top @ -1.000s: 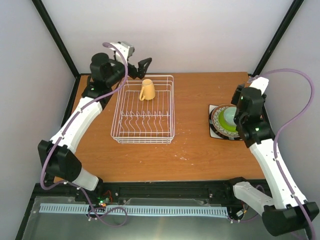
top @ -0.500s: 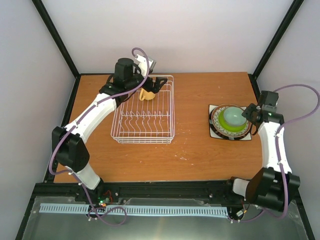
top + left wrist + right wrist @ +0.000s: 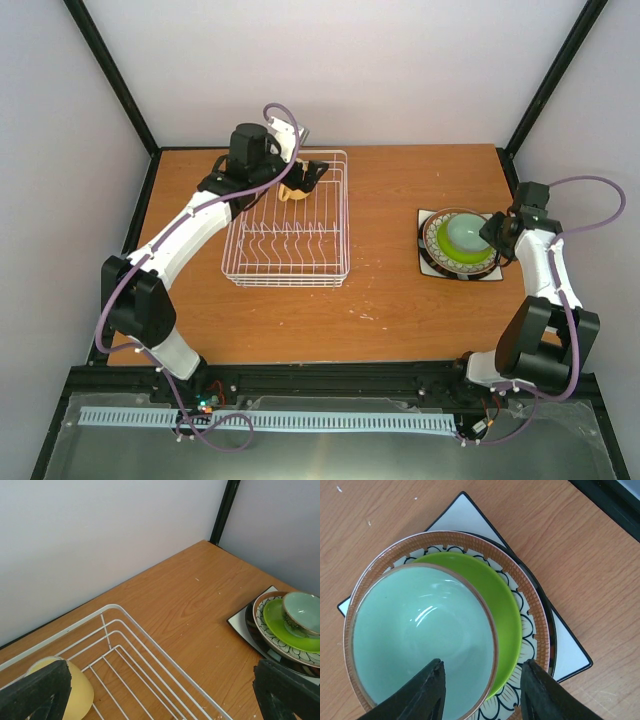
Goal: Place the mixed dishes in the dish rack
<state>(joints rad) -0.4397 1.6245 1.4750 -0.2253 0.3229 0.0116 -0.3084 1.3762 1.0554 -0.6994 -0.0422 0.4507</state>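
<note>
The white wire dish rack point(image 3: 286, 281) stands at the table's left. The yellow-tan mug point(image 3: 293, 192) sits in its far end, also in the left wrist view point(image 3: 72, 692). My left gripper point(image 3: 312, 173) hovers over it, open, the mug beside the left finger point(image 3: 32, 692). On the right the pale grey-green cup point(image 3: 420, 625) sits on the lime-green plate point(image 3: 507, 600), the patterned-rim plate point(image 3: 536, 630) and a square white plate point(image 3: 470, 515). My right gripper point(image 3: 482, 692) is open and straddles the cup's rim, one finger inside it, one over the patterned-rim plate.
The stack point(image 3: 460, 245) lies near the table's right edge, with bare wood between it and the rack. Grey walls and black frame posts close in the back and sides. The rack's wires point(image 3: 150, 650) run under my left gripper.
My left gripper has swung from behind the rack to over the mug at its far end. My right arm has come down, and its gripper now sits at the cup's right side.
</note>
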